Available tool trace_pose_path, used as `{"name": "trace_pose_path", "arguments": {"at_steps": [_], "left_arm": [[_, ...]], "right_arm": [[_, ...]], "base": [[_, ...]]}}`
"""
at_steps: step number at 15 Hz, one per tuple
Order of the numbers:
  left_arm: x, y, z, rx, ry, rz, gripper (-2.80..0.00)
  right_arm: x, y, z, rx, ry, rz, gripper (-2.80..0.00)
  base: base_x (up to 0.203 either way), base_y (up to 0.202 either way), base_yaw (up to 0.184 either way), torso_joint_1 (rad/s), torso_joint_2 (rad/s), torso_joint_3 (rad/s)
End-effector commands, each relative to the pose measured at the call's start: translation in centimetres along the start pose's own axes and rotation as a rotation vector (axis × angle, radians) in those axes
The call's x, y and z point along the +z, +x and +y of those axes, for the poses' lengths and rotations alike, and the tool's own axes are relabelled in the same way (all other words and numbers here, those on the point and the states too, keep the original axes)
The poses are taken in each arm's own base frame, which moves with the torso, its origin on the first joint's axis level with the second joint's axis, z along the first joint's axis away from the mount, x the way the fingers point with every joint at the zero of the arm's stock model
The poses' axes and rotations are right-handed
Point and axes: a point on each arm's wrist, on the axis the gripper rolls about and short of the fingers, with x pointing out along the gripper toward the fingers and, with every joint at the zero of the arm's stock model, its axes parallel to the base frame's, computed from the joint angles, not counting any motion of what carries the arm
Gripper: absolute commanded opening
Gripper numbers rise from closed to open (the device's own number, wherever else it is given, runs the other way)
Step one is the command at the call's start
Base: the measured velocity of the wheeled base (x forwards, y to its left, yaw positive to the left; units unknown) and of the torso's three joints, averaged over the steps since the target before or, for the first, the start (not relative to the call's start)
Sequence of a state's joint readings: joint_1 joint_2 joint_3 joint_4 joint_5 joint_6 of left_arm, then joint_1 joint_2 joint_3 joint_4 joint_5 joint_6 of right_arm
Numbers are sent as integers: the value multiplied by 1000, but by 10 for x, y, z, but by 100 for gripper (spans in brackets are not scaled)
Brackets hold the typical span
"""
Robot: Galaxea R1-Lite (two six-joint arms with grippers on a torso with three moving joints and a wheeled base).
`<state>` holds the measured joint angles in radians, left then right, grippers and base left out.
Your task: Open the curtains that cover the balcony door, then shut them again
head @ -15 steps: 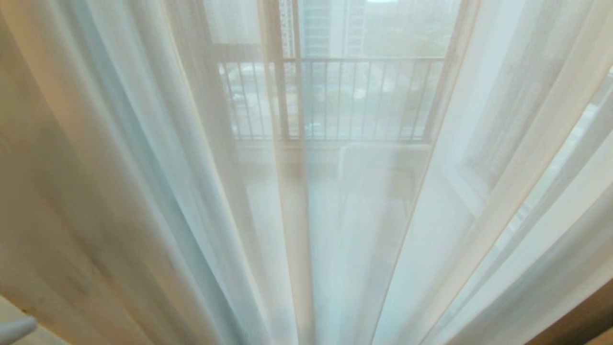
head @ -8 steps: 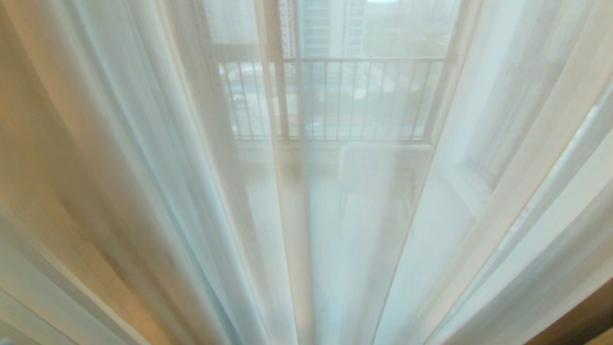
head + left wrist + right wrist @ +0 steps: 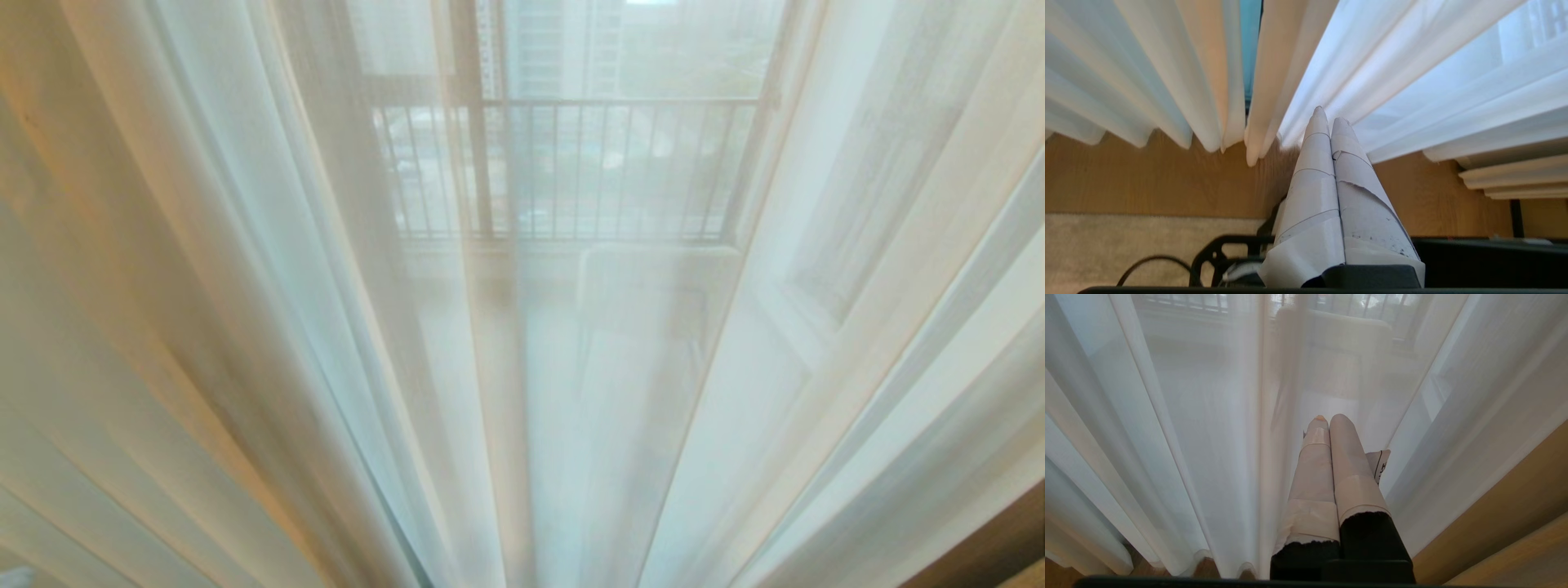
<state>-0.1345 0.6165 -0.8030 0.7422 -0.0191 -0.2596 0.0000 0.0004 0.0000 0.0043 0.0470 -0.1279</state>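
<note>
Sheer white curtains [image 3: 245,327] hang shut across the whole head view, and the balcony door's frame [image 3: 478,147] shows dimly through them. My left gripper [image 3: 1327,114] is shut, its taped fingers [image 3: 1314,183] pressed together. Its tips rest against a fold near the hem of the curtains [image 3: 1372,81], right of a narrow gap between two panels. No fabric shows between the fingers. My right gripper [image 3: 1331,417] is shut and empty, parked just in front of the curtains [image 3: 1188,437]. Only the left gripper's pale tip appears in the head view, at the lower left corner.
Behind the fabric are a barred railing [image 3: 571,163] and a pale chair [image 3: 653,278]. Wooden floor [image 3: 1147,175] runs under the hems, with a beige rug [image 3: 1126,245] and my black base [image 3: 1229,253] nearer. A paper tag [image 3: 1381,461] sticks out beside the right fingers.
The pale tip seen at the head view's lower left corner a second ago has mostly gone from it. The left-hand folds have shifted and new creases fan out from that corner.
</note>
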Motion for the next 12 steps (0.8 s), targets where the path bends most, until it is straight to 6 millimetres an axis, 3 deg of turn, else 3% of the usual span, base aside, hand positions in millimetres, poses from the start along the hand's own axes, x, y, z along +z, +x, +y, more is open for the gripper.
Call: {"name": "trace_pose_path", "arguments": {"at_steps": [1,5,8,12], "left_arm": [[-7,13,2,-4,-1,-25,-280],[-14,36,5,-14,-5,-110,-280],[-30,48,9,-22,52,-162,-280],[-51,47,15,-31,154,-212,-280]], "right_arm": [[0,0,0,1,-1,0,-280],[0,0,0,1,-1,0,-280],[0,0,0,1,-1,0,-280],[0,0,0,1,-1,0,-280]], "base": [[0,0,0,0,0,0],[0,0,0,0,0,0],[0,0,0,0,0,0],[0,0,0,0,0,0]]}}
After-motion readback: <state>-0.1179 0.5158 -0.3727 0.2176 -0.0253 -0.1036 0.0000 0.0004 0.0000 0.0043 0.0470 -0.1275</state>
